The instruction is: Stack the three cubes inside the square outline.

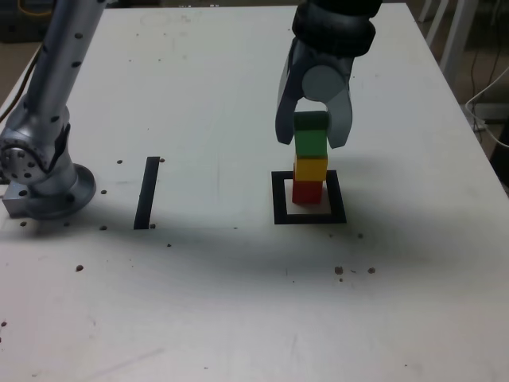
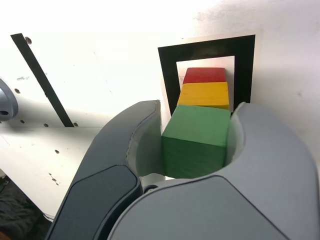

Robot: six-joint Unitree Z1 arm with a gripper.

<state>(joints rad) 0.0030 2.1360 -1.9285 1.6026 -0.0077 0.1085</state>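
The three cubes stand as one upright stack inside the square outline (image 1: 278, 199) (image 2: 167, 70): red cube (image 1: 307, 192) (image 2: 204, 75) at the bottom, yellow cube (image 1: 310, 169) (image 2: 204, 95) on it, green cube (image 1: 310, 146) (image 2: 197, 145) on top. My gripper (image 1: 311, 141) (image 2: 199, 107) hangs over the stack with its grey jaws straddling the green cube. In the wrist view one jaw sits against the cube's side and a narrow gap shows between the other jaw and the cube. The jaws stand slightly open. The green cube rests flat on the yellow one.
A straight black strip (image 1: 146, 192) (image 2: 42, 80) lies on the white table (image 1: 238, 302) toward the exterior view's left of the stack. The arm's silver base (image 1: 40, 175) stands at the exterior view's far left. Dark specks and small holes dot the tabletop.
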